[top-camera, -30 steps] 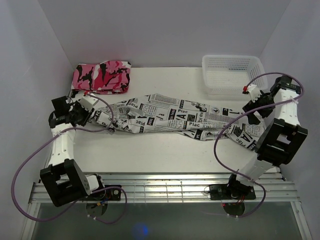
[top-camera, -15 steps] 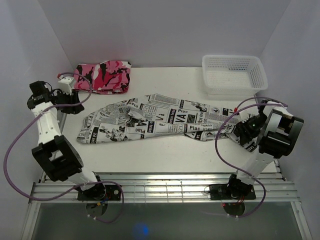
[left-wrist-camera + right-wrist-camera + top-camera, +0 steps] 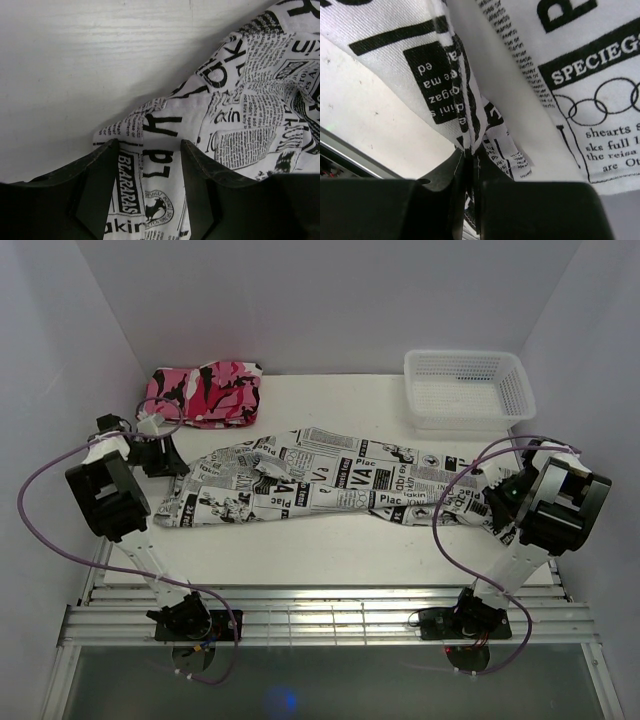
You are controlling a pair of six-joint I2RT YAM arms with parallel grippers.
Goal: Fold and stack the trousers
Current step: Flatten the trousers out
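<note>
Gripping trousers (image 3: 330,480), newly clamped right jaws

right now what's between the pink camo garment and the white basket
Only bare table between the camo garment and the basket, in the top view; the trousers lie nearer the front edge.

the trousers (image 3: 330,480) are stretching left to right across the middle of the surface (image 3: 330,545). a second garment (image 3: 205,392) is lying behind their left end in the back left corner, a basket (image 3: 468,388) in the back right corner.
</note>
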